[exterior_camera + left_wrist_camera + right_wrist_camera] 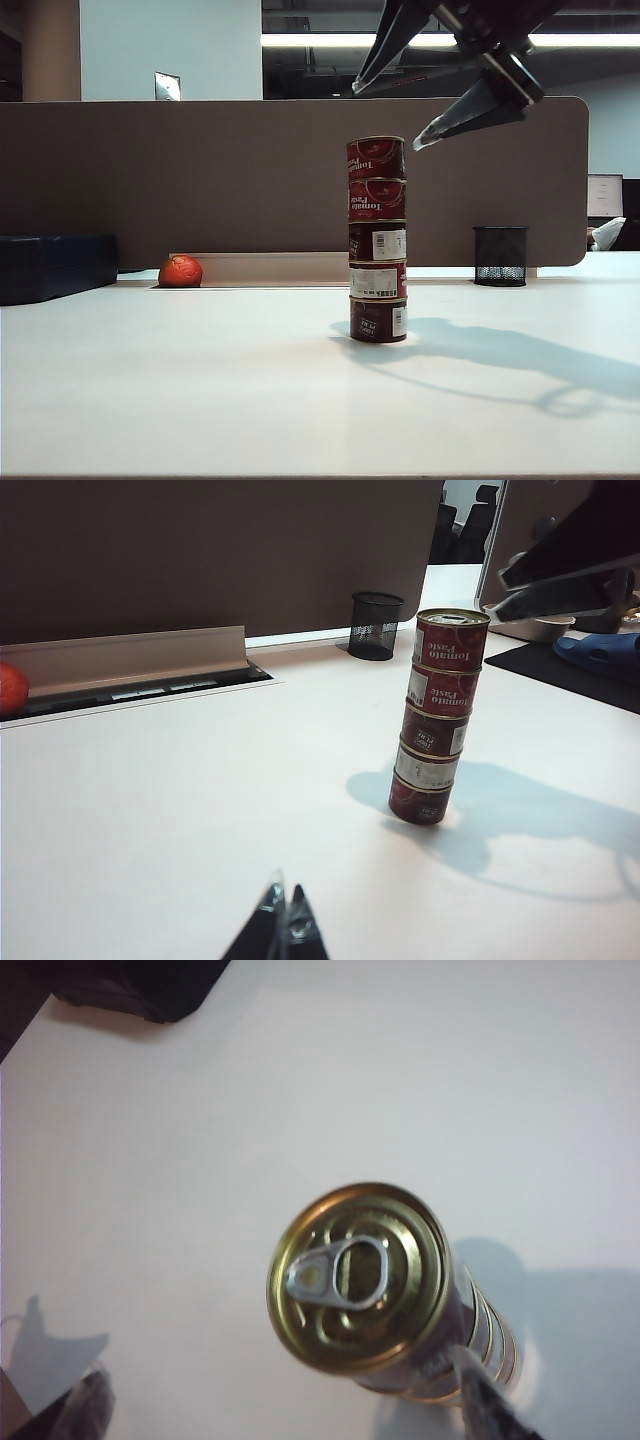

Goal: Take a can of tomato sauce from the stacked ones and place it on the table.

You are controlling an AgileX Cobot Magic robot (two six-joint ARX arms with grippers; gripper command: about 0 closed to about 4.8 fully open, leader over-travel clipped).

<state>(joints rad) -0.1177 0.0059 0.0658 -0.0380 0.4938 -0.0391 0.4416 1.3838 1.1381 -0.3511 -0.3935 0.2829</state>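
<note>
With its fingers spread wide and holding nothing, right gripper [392, 112] hangs above the stacked ones [377, 240], tips pointing down toward the column, clear of it. Right wrist view looks straight down on the gold pull-tab lid of the top can of tomato paste [360, 1278], one finger [492, 1400] on each side of frame, no contact. Left gripper [282, 925] sits raised over the bench [200, 380], well apart from the column; fingers pressed together, gripping nothing. Column is five tins, upright on the white bench, top two showing "Tomato Paste" lettering, lower ones showing white barcode panels. Behind: brown partition [200, 180], black mesh pen cup [500, 255], orange-red round object [181, 271], dark case [55, 267] at left.
</note>
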